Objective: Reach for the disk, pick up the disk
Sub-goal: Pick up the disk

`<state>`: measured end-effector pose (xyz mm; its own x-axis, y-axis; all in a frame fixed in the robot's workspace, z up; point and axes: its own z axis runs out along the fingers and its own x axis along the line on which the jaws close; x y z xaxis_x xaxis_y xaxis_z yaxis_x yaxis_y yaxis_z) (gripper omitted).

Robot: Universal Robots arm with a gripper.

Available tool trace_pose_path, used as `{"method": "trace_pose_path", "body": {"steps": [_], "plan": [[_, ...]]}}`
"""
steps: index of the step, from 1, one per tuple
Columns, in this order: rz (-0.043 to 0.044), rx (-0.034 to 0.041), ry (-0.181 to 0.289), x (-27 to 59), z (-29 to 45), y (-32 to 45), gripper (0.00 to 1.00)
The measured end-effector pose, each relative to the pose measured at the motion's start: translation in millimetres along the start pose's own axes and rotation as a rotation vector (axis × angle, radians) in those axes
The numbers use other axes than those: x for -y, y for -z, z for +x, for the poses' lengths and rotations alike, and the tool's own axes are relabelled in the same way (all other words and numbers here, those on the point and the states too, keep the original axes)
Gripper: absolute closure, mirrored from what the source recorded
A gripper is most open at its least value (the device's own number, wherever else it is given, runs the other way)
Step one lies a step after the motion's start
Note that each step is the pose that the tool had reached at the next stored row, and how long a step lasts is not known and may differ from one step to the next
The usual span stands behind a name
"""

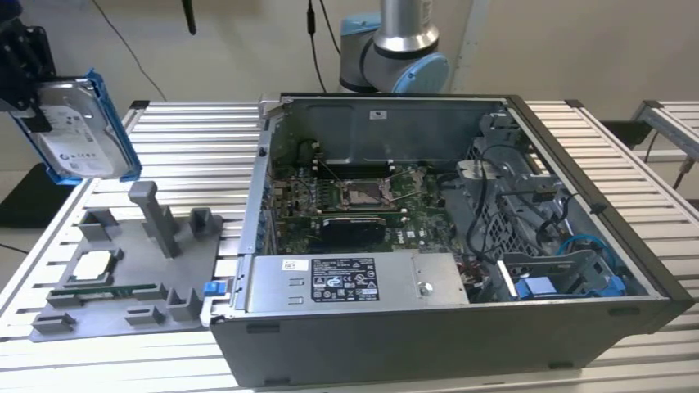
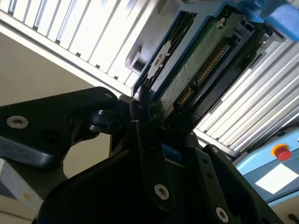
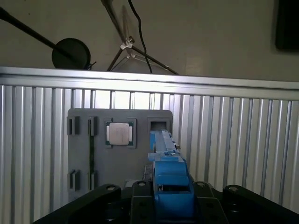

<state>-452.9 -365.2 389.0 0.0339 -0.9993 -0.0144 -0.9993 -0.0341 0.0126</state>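
Where gripper [image 1: 31,106] clamps it, disk [image 1: 82,127] upright, above gray tray [image 1: 137,262]

The blue-framed silver disk [image 1: 78,133] hangs upright in mid-air.

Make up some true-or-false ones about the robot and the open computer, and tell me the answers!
1. The gripper holds the disk up in the air. True.
2. The disk lies inside the computer case. False: it hangs outside the case, over the gray tray.
3. A square chip sits in the gray tray. True.
4. The computer case is closed up. False: it is open, and the board inside shows.
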Motion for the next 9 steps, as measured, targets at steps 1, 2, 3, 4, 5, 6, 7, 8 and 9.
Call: {"method": "trace_pose_path", "body": {"steps": [1,2,3,4,5,6,7,8,9], "plan": [[0.0000,0.0000,0.000,0.0,0.0,2.4,1.00],[0.0000,0.0000,0.000,0.0,-0.1,4.9,1.00],[0.0000,0.0000,0.000,-0.1,-0.1,7.4,1.00],[0.0000,0.0000,0.000,-0.1,-0.1,10.0,1.00],[0.0000,0.0000,0.000,-0.1,-0.1,12.5,1.00],[0.0000,0.0000,0.000,-0.2,-0.2,14.7,1.00],[0.0001,0.0000,0.000,-0.2,-0.2,16.8,1.00],[0.0000,0.0000,0.000,-0.2,-0.2,18.9,1.00],[0.0001,0.0000,0.000,-0.3,-0.3,21.2,1.00]]}}
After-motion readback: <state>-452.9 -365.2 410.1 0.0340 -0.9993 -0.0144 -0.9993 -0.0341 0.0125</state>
